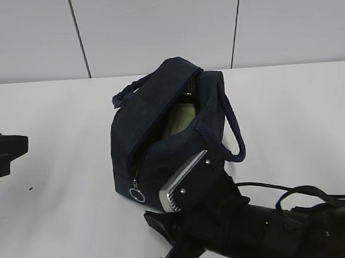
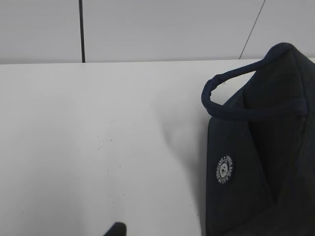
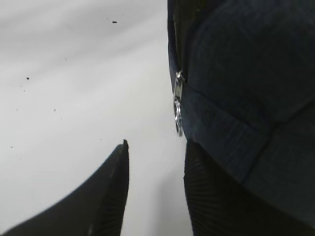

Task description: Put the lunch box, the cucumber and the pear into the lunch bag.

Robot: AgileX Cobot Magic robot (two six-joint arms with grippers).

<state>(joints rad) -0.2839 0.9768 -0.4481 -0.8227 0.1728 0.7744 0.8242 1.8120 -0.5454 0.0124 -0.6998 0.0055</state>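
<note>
Right arm (image 1: 270,228) low beside lunch bag (image 1: 155,130)

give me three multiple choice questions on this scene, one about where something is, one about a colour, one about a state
1. Where does the zipper ring hang?
A. at the low end of the lunch bag's zipper, nearest the camera
B. on a handle
C. flat on the table, off the bag

2. What colour is the thing seen through the bag's opening?
A. red
B. pale green
C. orange

3. How does the right gripper stand?
A. clamped on the ring
B. shut on a handle
C. open, holding nothing, beside the ring

Answers:
1 A, the exterior view shows the ring at the bottom of the zipper line on the near end.
2 B, a pale green surface shows inside the unzipped top.
3 C, the right wrist view shows a bare gap between its fingers, with the ring just ahead.
</note>
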